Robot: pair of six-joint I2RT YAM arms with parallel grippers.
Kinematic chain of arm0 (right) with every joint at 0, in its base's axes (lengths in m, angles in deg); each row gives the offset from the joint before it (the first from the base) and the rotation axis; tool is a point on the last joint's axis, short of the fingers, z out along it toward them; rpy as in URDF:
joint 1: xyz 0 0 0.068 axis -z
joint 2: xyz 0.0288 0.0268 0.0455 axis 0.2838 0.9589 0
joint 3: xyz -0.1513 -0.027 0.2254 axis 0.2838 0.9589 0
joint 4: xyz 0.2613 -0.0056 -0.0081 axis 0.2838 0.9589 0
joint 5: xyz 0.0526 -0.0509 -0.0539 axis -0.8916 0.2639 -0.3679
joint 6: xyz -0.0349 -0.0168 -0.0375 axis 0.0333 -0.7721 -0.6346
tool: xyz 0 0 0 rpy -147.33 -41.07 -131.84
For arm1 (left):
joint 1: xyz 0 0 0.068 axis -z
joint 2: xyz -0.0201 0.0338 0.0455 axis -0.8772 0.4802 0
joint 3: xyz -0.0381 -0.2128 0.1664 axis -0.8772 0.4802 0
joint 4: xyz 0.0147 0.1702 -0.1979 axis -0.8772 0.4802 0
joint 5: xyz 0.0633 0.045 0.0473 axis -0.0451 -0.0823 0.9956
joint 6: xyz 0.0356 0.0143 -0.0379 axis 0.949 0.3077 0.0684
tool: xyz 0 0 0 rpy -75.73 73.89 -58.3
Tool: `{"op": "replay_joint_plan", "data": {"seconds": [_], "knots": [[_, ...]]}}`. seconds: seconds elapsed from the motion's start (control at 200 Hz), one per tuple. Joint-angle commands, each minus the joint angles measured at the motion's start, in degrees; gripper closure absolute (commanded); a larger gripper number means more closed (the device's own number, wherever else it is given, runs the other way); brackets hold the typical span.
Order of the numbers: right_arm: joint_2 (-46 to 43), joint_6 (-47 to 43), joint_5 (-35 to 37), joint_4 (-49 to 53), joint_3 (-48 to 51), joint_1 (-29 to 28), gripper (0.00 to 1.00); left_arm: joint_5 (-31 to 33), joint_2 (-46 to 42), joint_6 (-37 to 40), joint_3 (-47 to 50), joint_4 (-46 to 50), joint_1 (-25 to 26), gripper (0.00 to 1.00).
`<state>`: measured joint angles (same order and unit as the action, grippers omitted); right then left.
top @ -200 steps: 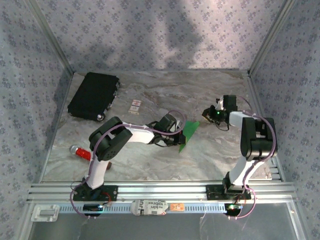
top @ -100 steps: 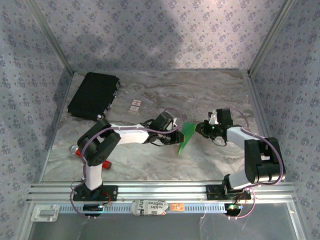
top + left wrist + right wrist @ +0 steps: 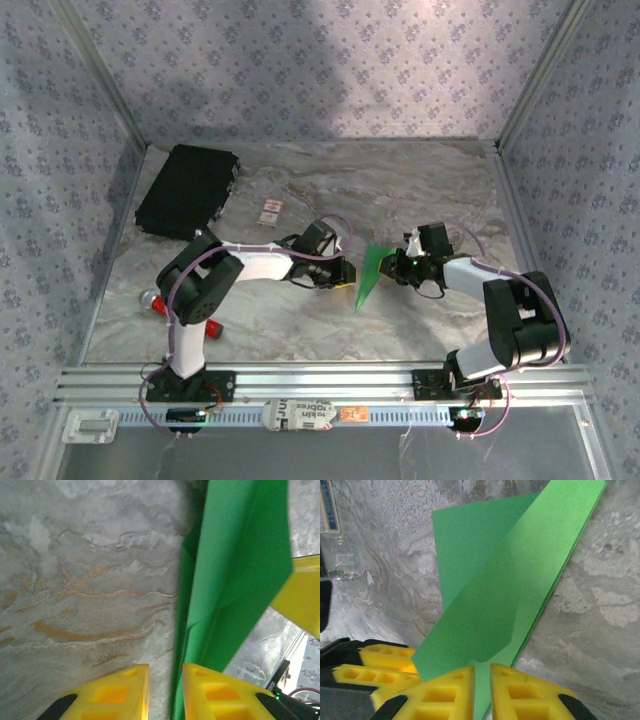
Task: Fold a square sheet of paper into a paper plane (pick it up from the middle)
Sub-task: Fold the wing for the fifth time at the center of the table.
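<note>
Paper [image 3: 371,270] (green, folded) sits between left gripper [image 3: 346,274] and right gripper [image 3: 394,268]. Both have jaws slightly apart

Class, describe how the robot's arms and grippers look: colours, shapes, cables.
The left arm and right arm have white links, black joints and thin purple cables looping alongside. The left gripper and right gripper carry blocky bright yellow fingers with square recessed pockets.
</note>
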<state>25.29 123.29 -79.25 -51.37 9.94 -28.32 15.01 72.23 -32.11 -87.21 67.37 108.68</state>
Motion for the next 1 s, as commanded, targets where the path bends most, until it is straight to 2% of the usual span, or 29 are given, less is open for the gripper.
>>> {"op": "replay_joint_plan", "data": {"seconds": [0.0, 0.595, 0.999], "knots": [[1.1, 0.5, 0.5, -0.5, 0.5, -0.6, 0.83, -2.2, 1.6, 1.7, -3.0, 2.7, 0.7, 0.76], [3.1, 1.3, -1.6, -2.6, 2.5, -2.0, 0.83, -3.6, 4.9, 2.4, -6.4, 4.9, 2.2, 0.74], [2.8, 2.4, -4.2, -5.0, 6.3, -2.0, 0.84, -6.1, 6.1, 1.5, -7.5, 2.7, 2.5, 0.74]]}}
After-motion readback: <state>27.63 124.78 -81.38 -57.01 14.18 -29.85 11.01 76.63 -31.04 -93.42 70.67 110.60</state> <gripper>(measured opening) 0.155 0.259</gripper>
